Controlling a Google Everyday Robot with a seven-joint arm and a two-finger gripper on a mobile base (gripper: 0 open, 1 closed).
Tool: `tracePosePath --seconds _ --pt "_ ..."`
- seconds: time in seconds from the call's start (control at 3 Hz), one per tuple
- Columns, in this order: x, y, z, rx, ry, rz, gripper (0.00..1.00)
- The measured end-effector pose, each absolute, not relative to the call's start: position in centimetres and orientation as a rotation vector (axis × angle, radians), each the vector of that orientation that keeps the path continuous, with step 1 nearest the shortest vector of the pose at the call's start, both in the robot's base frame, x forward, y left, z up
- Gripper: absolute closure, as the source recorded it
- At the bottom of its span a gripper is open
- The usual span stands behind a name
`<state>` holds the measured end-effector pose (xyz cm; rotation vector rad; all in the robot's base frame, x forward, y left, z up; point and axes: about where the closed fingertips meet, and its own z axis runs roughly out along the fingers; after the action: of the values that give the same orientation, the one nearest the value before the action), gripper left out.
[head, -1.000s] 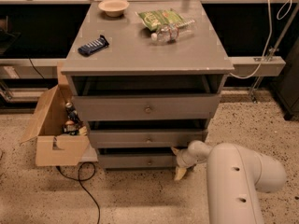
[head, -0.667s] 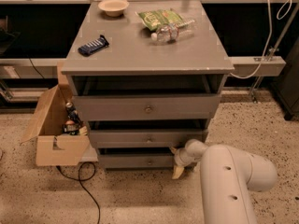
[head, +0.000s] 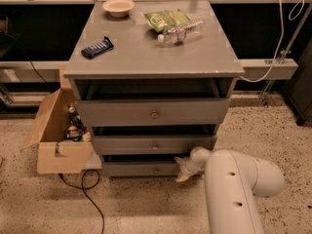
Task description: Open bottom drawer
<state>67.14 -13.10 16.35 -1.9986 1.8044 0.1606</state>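
The bottom drawer [head: 139, 168] is the slimmest grey front of three, low in the grey cabinet [head: 146, 57], with a tiny round knob [head: 156, 169] at its centre. A dark gap shows above its front panel. My gripper [head: 184, 170] is at the end of the white arm [head: 234, 189], down by the floor at the right end of the bottom drawer's front. It is right of the knob and against or very close to the panel's right edge. The mid-sized drawer [head: 153, 144] and the tallest drawer [head: 153, 113] sit above.
An open cardboard box [head: 53, 140] with bottles stands left of the cabinet, and a black cable [head: 83, 189] lies on the speckled floor. On top lie a bowl [head: 118, 6], a green bag [head: 168, 18], a plastic bottle [head: 180, 32] and a blue bar [head: 97, 47].
My gripper has shifted slightly left along the bottom drawer's right end. The drawers look unchanged.
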Motion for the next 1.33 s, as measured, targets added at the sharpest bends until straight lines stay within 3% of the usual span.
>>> tracePosePath --seconds 0.67,1.33 --pt "63.6 -13.6 17.5 -2.024 1.813 0.221 1.0" --pt "62.2 -13.7 17.8 -2.018 1.792 0.278 0.54"
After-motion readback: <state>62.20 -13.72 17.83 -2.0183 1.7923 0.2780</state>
